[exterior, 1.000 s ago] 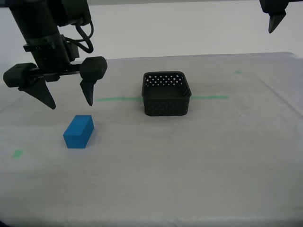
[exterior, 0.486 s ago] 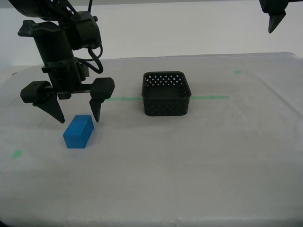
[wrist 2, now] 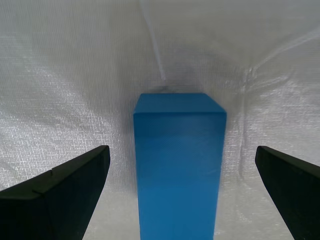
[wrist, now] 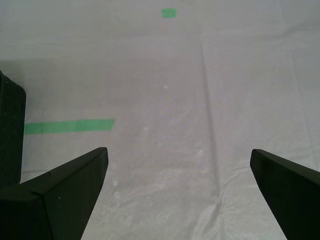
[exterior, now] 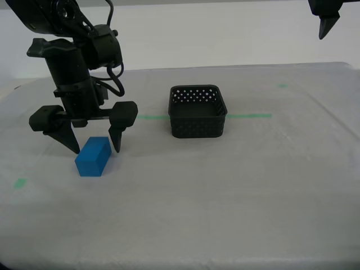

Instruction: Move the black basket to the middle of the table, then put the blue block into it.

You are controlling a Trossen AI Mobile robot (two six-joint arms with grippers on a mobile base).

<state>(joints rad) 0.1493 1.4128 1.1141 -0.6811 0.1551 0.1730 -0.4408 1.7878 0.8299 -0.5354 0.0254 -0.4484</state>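
Observation:
The blue block (exterior: 94, 157) lies on the cloth-covered table (exterior: 225, 197) at the exterior view's left. My second gripper (exterior: 96, 148) is open and lowered over it, one finger on each side, apart from it. In the second wrist view the block (wrist 2: 179, 165) sits centred between the fingers of that gripper (wrist 2: 181, 150). The black basket (exterior: 198, 112) stands upright near the table's middle, on the green tape line (exterior: 250, 116). My first gripper (exterior: 325, 22) hangs high at the exterior view's upper right, open and empty (wrist: 179, 152), with the basket's edge (wrist: 10, 135) beside it.
Small green tape bits lie at the exterior view's left front (exterior: 21, 183) and right back (exterior: 282, 86). The tape line (wrist: 70, 126) and a tape bit (wrist: 169, 13) show in the first wrist view. The table's back edge runs behind the basket.
My second gripper has come down and slightly toward the exterior view's right, from above the block to straddling it, staying open. The block, the basket and my first gripper have not moved.

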